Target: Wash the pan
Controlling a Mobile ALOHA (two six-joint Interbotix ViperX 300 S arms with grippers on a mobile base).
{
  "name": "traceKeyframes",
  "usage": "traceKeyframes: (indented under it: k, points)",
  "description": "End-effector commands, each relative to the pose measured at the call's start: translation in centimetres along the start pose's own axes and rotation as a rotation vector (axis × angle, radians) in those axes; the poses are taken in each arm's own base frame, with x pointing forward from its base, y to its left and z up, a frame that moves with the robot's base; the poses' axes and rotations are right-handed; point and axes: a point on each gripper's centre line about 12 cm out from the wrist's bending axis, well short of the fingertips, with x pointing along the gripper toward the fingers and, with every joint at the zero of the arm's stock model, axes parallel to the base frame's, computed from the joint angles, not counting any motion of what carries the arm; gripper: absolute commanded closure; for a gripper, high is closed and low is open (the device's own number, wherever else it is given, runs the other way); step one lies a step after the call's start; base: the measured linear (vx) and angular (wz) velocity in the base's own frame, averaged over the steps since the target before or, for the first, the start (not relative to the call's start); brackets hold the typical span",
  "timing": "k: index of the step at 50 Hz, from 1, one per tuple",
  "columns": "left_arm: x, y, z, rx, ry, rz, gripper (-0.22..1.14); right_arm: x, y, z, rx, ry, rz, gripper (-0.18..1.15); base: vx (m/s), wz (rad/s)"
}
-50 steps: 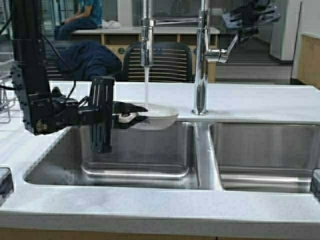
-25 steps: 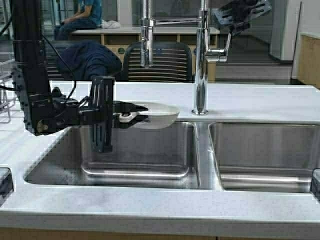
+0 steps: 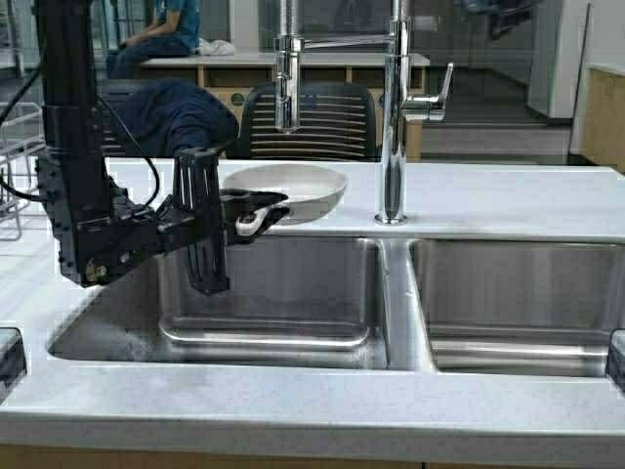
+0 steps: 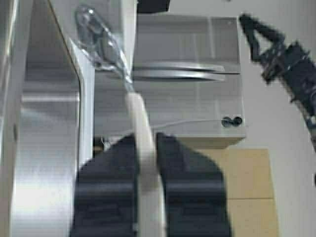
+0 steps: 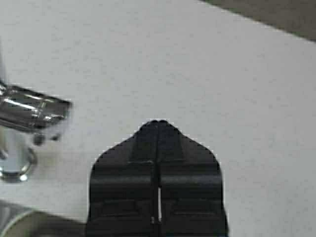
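Over the left sink basin (image 3: 273, 303), we hold the pan (image 3: 293, 191) raised near the spout (image 3: 286, 83), our left gripper (image 3: 256, 217) clamped on its handle; our right gripper (image 5: 158, 123), fingers together, hovers above the counter (image 5: 197, 64).

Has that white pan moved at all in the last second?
Yes. The pan, held by its handle in the left pincer, has shifted slightly and tipped: it was level with the sink rim below the spout, and now sits above the counter edge.

Glossy steel sink (image 3: 293, 293), chrome faucet (image 3: 393, 117), matt speckled counter (image 3: 293, 410)
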Motion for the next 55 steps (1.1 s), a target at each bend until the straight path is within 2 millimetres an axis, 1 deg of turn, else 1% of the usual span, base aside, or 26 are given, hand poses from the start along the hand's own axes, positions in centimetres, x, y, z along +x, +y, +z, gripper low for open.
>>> traceKeyframes:
  k: [1,3,10,17,24,28,33,35,41,45,46,48,51,55]
  points:
    - [-0.1,-0.5,0.8,0.067,-0.068,0.026,0.89,-3.9,-2.5,0.9,0.044,-0.061,-0.044,0.91,0.00,0.00]
    - [-0.4,-0.3,0.8,0.072,-0.086,0.075,0.89,-4.5,-2.6,0.4,0.054,-0.063,-0.047,0.91,0.00,0.00]
    - [-1.6,0.5,0.7,0.097,-0.095,0.311,0.89,-5.6,-2.1,-1.7,0.093,-0.048,-0.036,0.91,0.00,-0.01]
    - [-2.2,0.7,0.6,0.234,-0.025,0.533,0.89,-6.7,-1.5,-3.9,0.159,-0.015,-0.023,0.91,0.00,0.00]
    - [-1.8,-0.4,1.6,0.494,0.088,0.773,0.89,-8.1,-1.0,-5.1,0.177,-0.028,-0.015,0.91,0.00,0.00]
    - [-1.4,-1.4,2.5,0.649,0.174,0.915,0.89,-9.0,-0.9,-5.4,0.177,-0.043,-0.014,0.91,0.00,0.00]
    - [-1.0,-2.4,3.8,0.738,0.274,1.113,0.89,-10.0,-0.8,-5.5,0.177,-0.059,-0.014,0.91,-0.01,0.01]
    - [-0.8,-2.9,4.1,0.771,0.321,1.167,0.89,-10.4,-0.7,-5.6,0.179,-0.063,-0.013,0.91,-0.01,-0.01]
    - [0.3,-5.2,4.8,0.909,0.421,1.203,0.89,-11.4,-0.4,-5.2,0.183,-0.089,-0.007,0.91,-0.01,-0.01]
    - [0.9,-7.5,5.3,1.004,0.430,1.170,0.89,-12.1,0.0,-4.6,0.173,-0.109,0.003,0.91,-0.01,0.00]
    - [1.0,-8.4,5.4,1.032,0.426,1.159,0.89,-12.2,0.0,-4.5,0.174,-0.116,0.004,0.91,-0.01,0.00]
    - [1.2,-9.3,5.5,1.066,0.424,1.147,0.89,-12.3,0.1,-4.3,0.173,-0.122,0.006,0.91,-0.01,0.00]
    - [1.1,-10.0,5.6,1.100,0.430,1.149,0.89,-12.3,0.1,-4.2,0.173,-0.128,0.006,0.91,0.00,0.00]
    - [0.7,-9.7,5.7,1.114,0.459,1.183,0.89,-12.3,0.1,-4.2,0.174,-0.132,0.007,0.91,0.00,0.00]
